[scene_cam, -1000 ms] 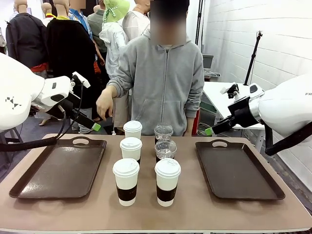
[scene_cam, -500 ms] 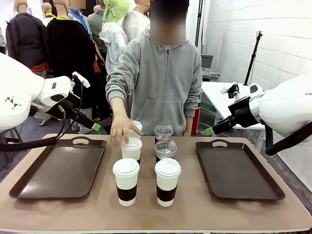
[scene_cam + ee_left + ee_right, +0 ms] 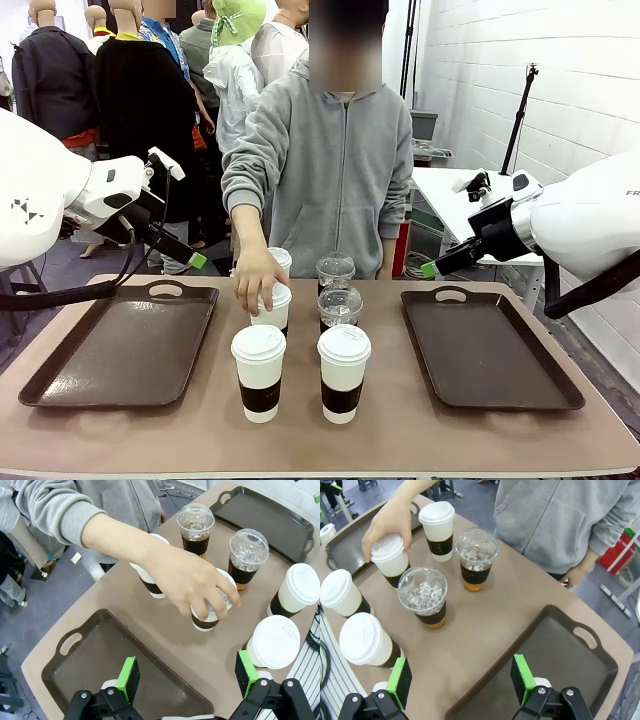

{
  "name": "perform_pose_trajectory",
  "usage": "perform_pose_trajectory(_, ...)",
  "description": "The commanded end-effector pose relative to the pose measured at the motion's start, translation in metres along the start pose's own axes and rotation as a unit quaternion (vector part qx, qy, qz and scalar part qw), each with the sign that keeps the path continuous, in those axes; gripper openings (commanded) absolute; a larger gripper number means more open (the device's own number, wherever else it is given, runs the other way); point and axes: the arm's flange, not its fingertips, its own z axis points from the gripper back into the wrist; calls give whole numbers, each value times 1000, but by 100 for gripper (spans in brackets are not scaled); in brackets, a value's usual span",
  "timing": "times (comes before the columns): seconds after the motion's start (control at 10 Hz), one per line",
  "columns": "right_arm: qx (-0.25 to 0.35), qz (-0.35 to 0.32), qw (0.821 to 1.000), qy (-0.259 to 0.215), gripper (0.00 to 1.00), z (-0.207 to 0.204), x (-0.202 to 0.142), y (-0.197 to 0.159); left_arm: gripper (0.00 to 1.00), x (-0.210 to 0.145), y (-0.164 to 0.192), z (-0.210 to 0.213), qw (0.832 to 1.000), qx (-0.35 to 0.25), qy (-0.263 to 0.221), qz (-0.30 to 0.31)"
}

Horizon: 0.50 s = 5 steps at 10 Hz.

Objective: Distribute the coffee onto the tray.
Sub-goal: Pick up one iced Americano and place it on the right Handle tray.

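Six coffee cups point(image 3: 343, 368) are grouped between two trays point(image 3: 120, 350); one paper cup point(image 3: 389, 555) is gripped from above by a person's hand point(image 3: 256, 283). Left gripper point(image 3: 187, 675) and right gripper point(image 3: 461, 680) are held wide open, empty.

We find the cups grouped mid-table point(image 3: 400, 440), between the left tray point(image 3: 110, 350) and the right tray point(image 3: 490, 350). Nearest us stand the front-left paper cup point(image 3: 259, 372) and the front-right paper cup point(image 3: 343, 372), side by side. Behind them, the person's hand point(image 3: 256, 286) sits on the middle paper cup point(image 3: 274, 312), with the near plastic cup point(image 3: 339, 306) to its right. Farthest back stand the back paper cup point(image 3: 282, 260) and the far plastic cup point(image 3: 335, 271).
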Motion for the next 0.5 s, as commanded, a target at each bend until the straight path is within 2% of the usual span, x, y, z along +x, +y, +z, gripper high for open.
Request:
perform_pose_trajectory(0.0, 5, -3, 1000, -2, 100, -2, 0, 0, 100, -1, 1, 0, 1000, -1, -1, 0)
perform_pose_trajectory(0.4, -5, 5, 1000, 5, 100, -19, 9, -17, 100, -1, 1, 0, 1000, -1, -1, 0)
